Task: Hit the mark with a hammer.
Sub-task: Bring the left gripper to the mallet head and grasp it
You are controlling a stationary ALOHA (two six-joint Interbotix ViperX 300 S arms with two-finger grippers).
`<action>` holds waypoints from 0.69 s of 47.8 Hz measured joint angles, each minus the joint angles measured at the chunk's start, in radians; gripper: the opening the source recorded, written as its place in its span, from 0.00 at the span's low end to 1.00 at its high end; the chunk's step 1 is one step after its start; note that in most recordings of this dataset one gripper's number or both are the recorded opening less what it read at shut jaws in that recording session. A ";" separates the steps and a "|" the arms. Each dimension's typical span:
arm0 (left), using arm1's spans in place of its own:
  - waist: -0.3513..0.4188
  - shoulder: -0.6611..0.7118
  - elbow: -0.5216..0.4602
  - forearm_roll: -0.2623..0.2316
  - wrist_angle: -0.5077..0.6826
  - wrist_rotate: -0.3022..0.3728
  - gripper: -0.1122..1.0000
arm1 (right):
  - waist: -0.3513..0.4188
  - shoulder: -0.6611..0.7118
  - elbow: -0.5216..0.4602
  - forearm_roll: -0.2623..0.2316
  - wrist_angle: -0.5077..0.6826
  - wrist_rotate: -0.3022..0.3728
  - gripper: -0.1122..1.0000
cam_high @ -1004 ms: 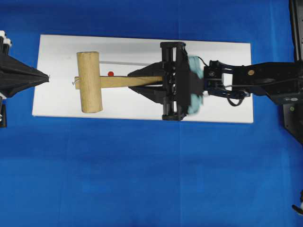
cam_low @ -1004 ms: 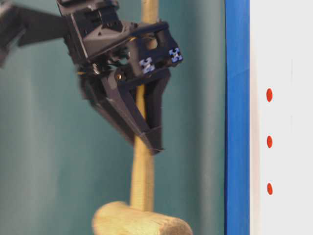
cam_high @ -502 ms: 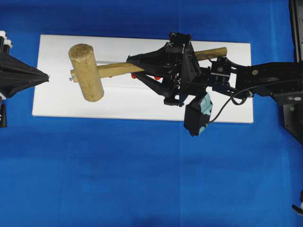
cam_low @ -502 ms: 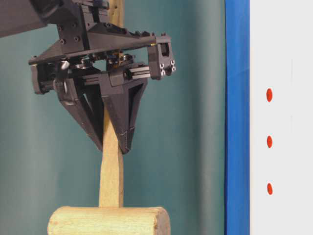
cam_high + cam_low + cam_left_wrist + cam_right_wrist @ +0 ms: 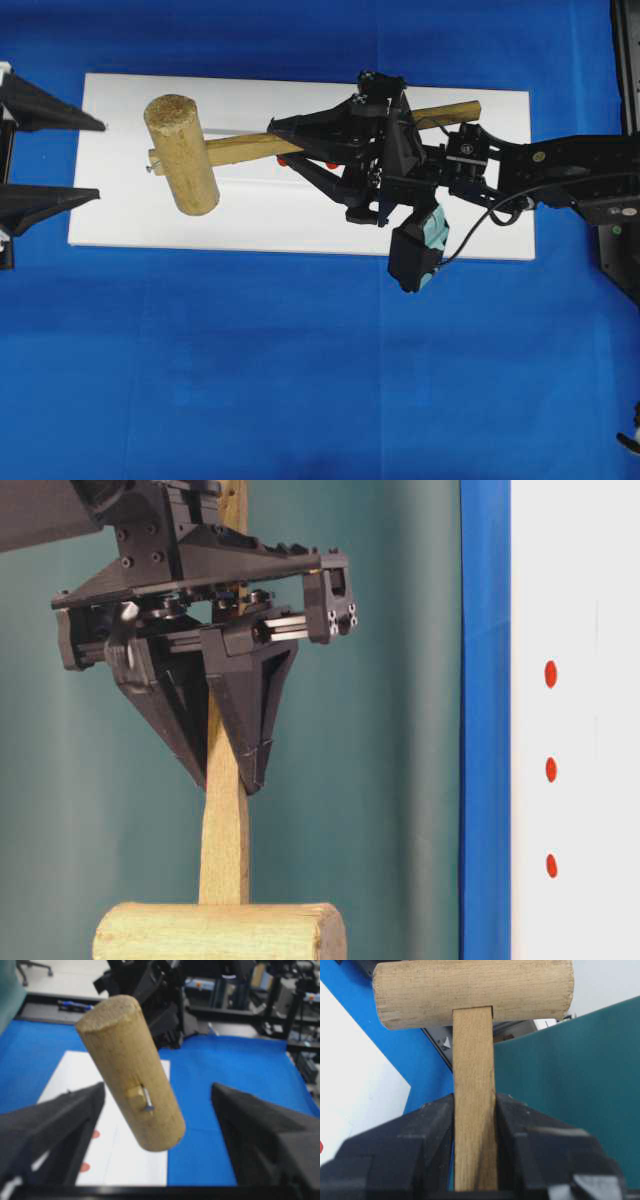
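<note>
— Where did we find the light-brown wooden mallet [image 5: 182, 152]?

— Raised above the white rectangular board [image 5: 250, 225], head toward the board's left end. The black right gripper [image 5: 300, 147] had its fingers clamped on the squared handle.

— And the small red round mark?

— We saw three red dots [image 5: 551, 770] on the board in the table-level view; we could not tell which was largest.

— The black left gripper [image 5: 95, 160]?

— Off the board's left edge, fingers spread wide, holding nothing.

Matte black arms, pointed black tool [image 5: 285, 150] fingers, teal wrist camera [image 5: 432, 229].
</note>
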 measured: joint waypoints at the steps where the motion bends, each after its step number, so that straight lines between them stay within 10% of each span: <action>1: 0.002 0.002 -0.002 0.000 0.000 0.002 0.94 | 0.000 0.000 0.000 0.000 -0.002 0.002 0.19; 33: 0.009 0.405 -0.115 0.000 -0.229 -0.077 0.94 | 0.008 -0.002 0.000 0.002 -0.002 -0.003 0.19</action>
